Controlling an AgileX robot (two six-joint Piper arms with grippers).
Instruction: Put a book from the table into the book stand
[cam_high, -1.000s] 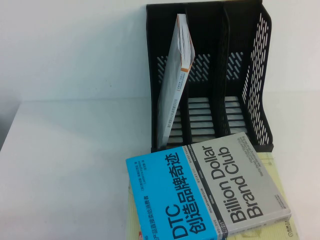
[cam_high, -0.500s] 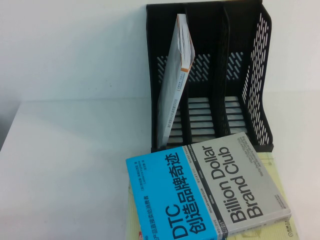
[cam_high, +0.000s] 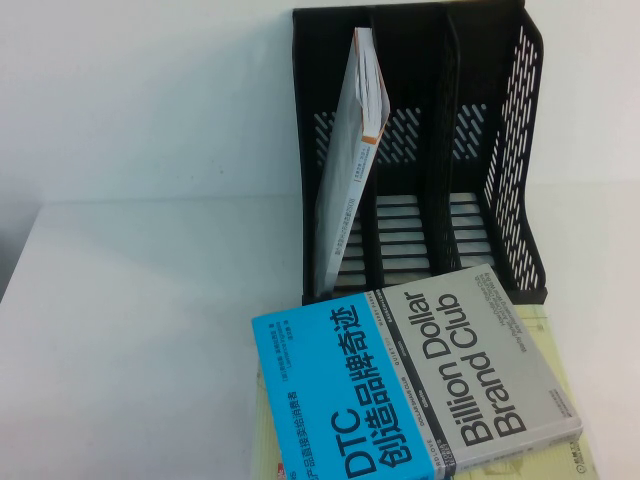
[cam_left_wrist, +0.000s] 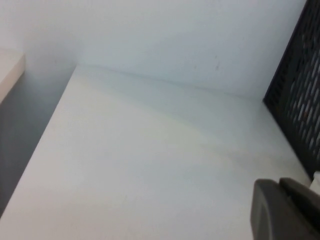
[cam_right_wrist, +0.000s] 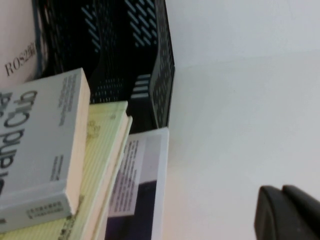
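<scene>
So the book stand (cam_high: 440, 150) sits at the back of the worktop (cam_high: 130, 340), right of centre, with 3 slots. A thin book (cam_high: 350, 150) leans in the leftmost slot; the other 2 hold nothing. Right in front of the stand, the book (cam_high: 420, 380) lies flat on top of a larger book (cam_high: 560, 360), which sits on another one (cam_right_wrist: 137, 185) underneath. Left end effector (cam_left_wrist: 285, 210) hovers over bare worktop left of the stand, right end effector (cam_right_wrist: 290, 212) right of the stack.

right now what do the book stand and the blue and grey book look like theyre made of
The book stand looks like moulded black plastic, matt, with perforated sides and a slatted base. The book looks like paper with a smooth printed cover and cream page edges. Left gripper and right gripper each show only at a wrist view's edge.
</scene>
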